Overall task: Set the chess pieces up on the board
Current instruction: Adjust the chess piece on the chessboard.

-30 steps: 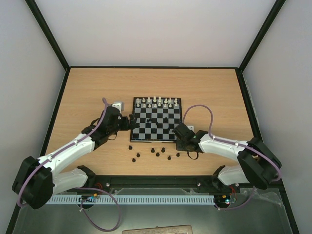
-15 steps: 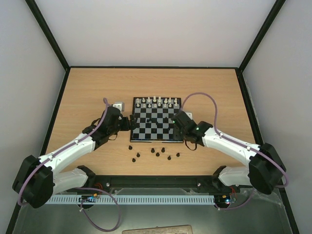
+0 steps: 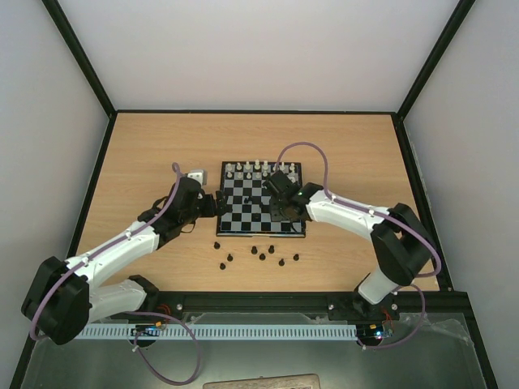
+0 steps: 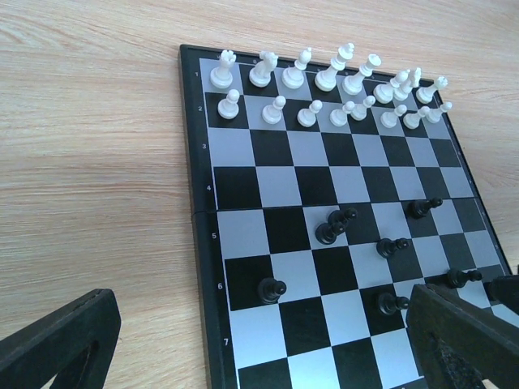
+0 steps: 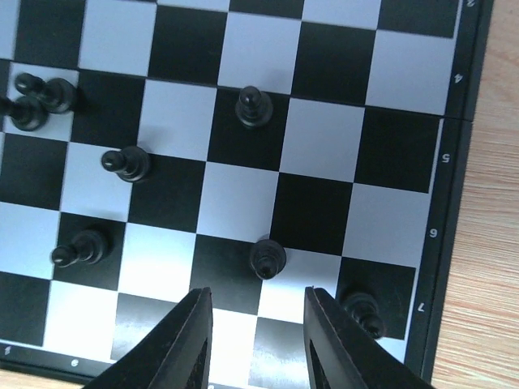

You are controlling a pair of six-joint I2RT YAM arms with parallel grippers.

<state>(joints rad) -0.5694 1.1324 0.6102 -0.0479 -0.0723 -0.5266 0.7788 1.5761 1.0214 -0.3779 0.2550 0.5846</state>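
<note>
**Open right gripper lined up on a black pawn**

Over the near right part of the board (image 3: 247, 225): the right gripper (image 5: 258, 296), jaws parted to roughly a square's width, holding nothing and touching nothing. Just ahead of its fingertips, close to the line through the gap and a shade to the right of it, one black pawn (image 5: 268, 258). Upright, long axis vertical, standing near the join of a dark and a light square by the rank marked 6. No other piece between pawn and fingers.

Clearly the nearer arm for this pawn. At the board's left edge, well apart from it, the left gripper (image 3: 217, 204) — spread wide in its own wrist view, empty, with bare table, the board's edge, chequered squares and a black pawn in the gap.

Elsewhere among the chess pieces (image 3: 262, 256): a loose scatter on the table (image 3: 146, 154) just off the board's near edge, plus several more standing on the middle and near ranks. Along the far two rows, the white pieces (image 4: 324, 81).

Judged from this: a short advance straight ahead, a slight shift right, then closing across the pawn's body. Worth watching — a second black pawn (image 5: 361, 312) just outside the right finger, near enough to be nudged by a sideways correction.
</note>
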